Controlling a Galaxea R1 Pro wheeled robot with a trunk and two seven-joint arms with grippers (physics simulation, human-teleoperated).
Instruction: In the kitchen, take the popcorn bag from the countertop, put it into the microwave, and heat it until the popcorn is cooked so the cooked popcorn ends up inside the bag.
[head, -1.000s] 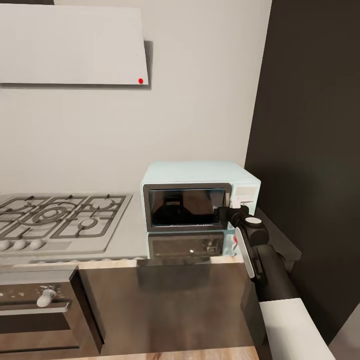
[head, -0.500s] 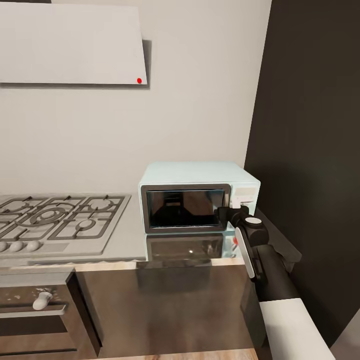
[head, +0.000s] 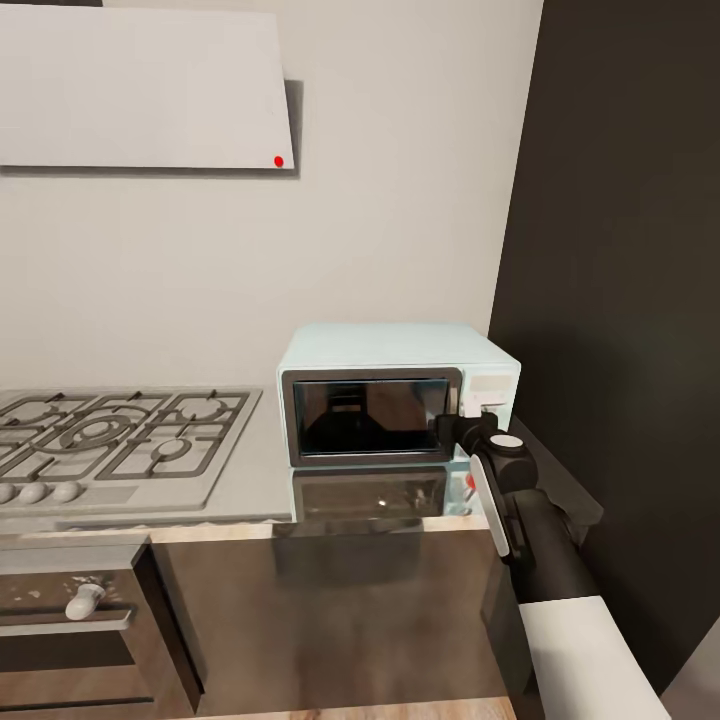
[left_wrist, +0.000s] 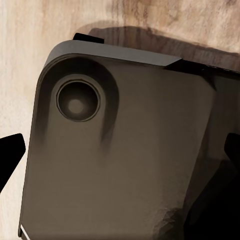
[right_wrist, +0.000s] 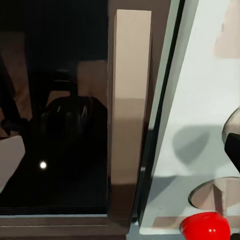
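Head view: right gripper (head: 468, 420) sits at the microwave (head: 395, 392) door's right edge, barely moved over the last second; door closed; whether the gripper is clenched can't be told.
Countertop (head: 265, 470): no popcorn bag seen.
Left wrist view: left gripper (left_wrist: 120, 165) fingers spread, empty.
Right wrist view: door handle (right_wrist: 130, 125) close ahead, red button (right_wrist: 206, 226) beside; opening looks next.
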